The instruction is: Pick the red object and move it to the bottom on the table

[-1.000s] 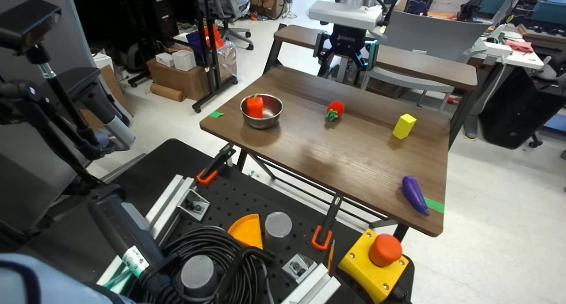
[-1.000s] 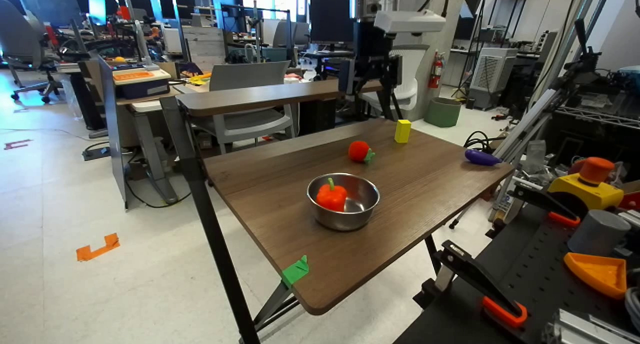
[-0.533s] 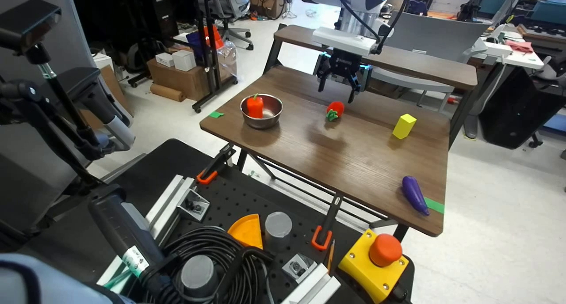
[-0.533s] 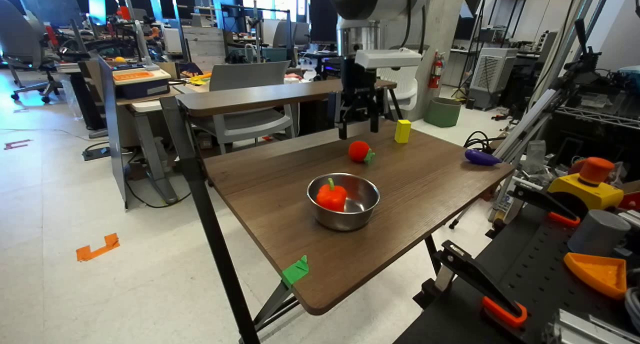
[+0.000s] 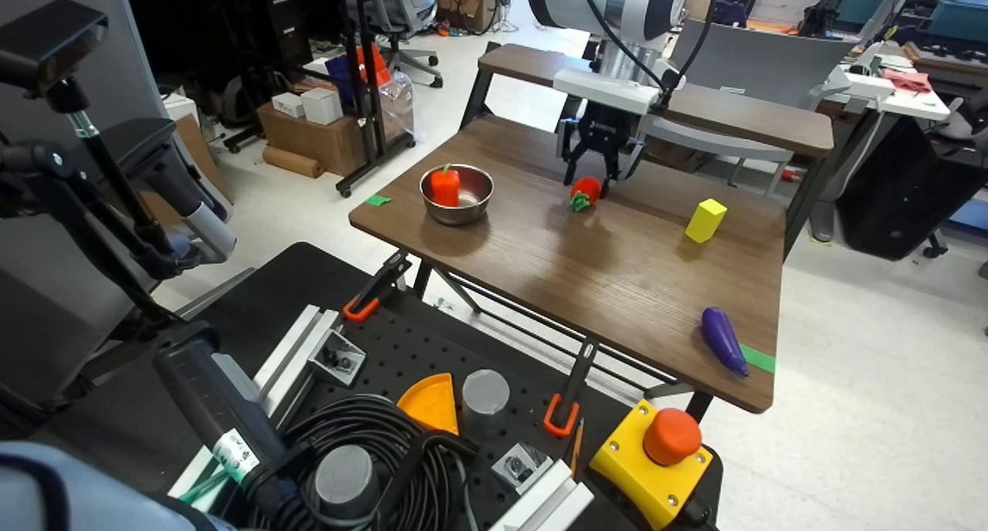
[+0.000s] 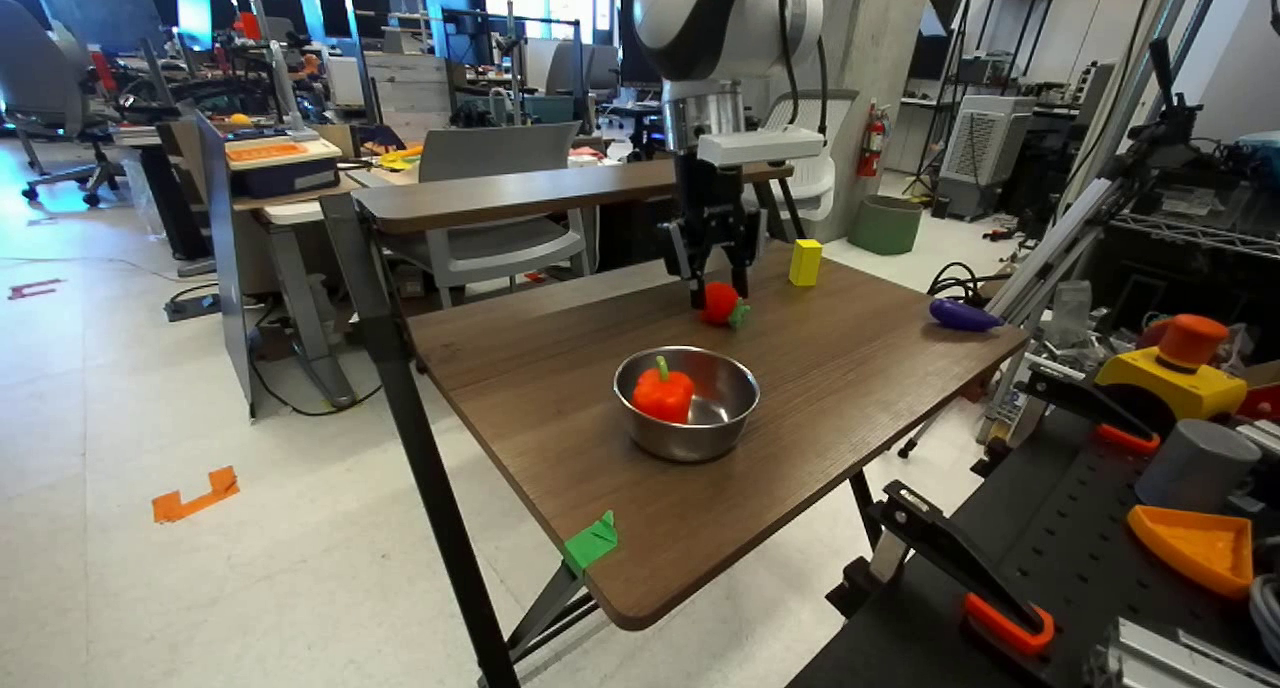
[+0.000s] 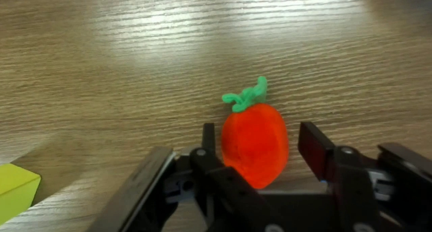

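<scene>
The red object (image 5: pixel 585 192), a small strawberry-like toy with a green leafy top, lies on its side on the brown table (image 5: pixel 656 292). It also shows in an exterior view (image 6: pixel 721 309) and in the wrist view (image 7: pixel 255 141). My gripper (image 5: pixel 587 184) is open and low over the table, with its fingers on either side of the toy. In the wrist view the gripper (image 7: pixel 257 135) shows a small gap at the left finger and a wider gap at the right finger. Neither finger clearly touches the toy.
A silver bowl (image 5: pixel 480 197) holds a red-orange pepper (image 5: pixel 445 188). A yellow block (image 5: pixel 705 221) stands upright, also seen in the wrist view (image 7: pixel 17 188). A purple eggplant (image 5: pixel 724 341) lies near a table corner. A raised wooden shelf (image 5: pixel 725 108) runs along the table's far edge.
My gripper has come down to around the red object. The toy and the other objects have not moved.
</scene>
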Tool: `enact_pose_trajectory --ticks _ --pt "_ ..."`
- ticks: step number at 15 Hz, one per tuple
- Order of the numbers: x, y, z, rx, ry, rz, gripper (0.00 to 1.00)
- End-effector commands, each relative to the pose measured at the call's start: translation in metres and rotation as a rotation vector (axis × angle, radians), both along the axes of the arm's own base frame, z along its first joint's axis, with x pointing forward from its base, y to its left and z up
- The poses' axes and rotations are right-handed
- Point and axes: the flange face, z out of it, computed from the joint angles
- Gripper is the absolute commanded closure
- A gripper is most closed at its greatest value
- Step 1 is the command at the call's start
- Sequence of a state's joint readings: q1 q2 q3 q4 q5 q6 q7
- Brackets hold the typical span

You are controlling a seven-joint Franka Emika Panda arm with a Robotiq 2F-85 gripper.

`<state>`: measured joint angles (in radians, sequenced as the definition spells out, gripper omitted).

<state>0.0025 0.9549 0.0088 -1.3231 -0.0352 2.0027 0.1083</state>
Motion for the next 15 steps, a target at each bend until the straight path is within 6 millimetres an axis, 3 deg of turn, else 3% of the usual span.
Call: enact_pose_trajectory --ticks 1,3,6,10,15 --pt "0.014 0.001 -0.007 -0.003 0.035 0.003 0.65" --pt "0.016 0.003 -0.004 -0.007 0.046 0.009 0.80" --pt "0.005 0.016 0.025 -0.006 0.055 0.055 0.98" --pt "-0.027 0.030 0.047 0.015 0.082 0.124 0.99" --pt "-0.082 0.013 0.033 0.004 0.188 0.068 0.97"
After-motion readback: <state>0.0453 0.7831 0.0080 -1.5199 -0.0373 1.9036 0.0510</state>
